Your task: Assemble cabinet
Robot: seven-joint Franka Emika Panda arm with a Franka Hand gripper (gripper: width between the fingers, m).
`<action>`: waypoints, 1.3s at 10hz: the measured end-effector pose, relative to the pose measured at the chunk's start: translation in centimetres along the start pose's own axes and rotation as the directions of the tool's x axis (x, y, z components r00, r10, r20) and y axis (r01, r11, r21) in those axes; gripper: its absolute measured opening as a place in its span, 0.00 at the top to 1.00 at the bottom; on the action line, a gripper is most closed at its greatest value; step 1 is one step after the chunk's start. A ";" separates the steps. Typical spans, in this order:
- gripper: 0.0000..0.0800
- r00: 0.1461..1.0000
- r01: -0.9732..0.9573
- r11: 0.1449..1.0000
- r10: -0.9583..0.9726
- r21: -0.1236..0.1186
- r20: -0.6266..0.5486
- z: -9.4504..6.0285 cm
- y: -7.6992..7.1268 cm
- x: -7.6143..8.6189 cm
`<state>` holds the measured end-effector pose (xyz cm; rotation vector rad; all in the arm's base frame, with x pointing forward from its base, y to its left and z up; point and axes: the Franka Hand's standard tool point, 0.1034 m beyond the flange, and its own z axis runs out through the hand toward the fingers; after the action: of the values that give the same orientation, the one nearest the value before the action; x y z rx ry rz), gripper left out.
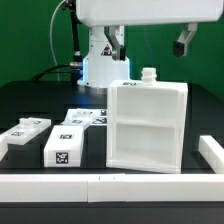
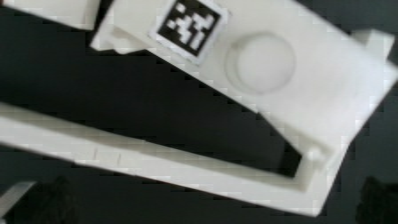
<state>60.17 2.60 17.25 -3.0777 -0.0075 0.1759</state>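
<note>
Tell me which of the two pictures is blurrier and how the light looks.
Exterior view: fairly sharp, evenly lit, with soft shade inside the cabinet. Wrist view: clearly blurrier, and the tag looks soft-edged.

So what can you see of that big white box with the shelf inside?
The cabinet box looks like smooth white plastic. It stands upright on the black table, with its open front facing the exterior camera. One divider shelf crosses the inside, making an upper and a lower space, and both look empty. A small round peg sticks up from its top. Only the table seems to touch it. The end effector hangs above it, apart.
</note>
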 end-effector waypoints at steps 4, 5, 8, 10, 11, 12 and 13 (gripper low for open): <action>0.01 0.981 -0.192 0.981 0.192 0.037 0.021 -0.1 -0.5 0.2; 0.01 0.982 -0.187 0.982 0.186 0.027 0.019 -0.1 -0.5 0.2; 0.01 0.982 -0.190 0.982 0.190 0.012 0.022 0.7 -1.1 -1.5; 0.01 0.978 -0.192 0.981 0.190 0.015 0.089 0.8 -1.2 -1.4; 0.01 0.980 -0.191 0.981 0.190 0.020 0.059 0.8 -1.3 -1.0; 0.01 0.980 -0.193 0.981 0.191 0.019 0.058 0.8 -1.3 -1.2; 0.01 0.976 -0.217 0.976 0.216 0.019 0.034 0.5 -0.8 -1.6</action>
<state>58.51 3.46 16.96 -3.0470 0.3271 0.2328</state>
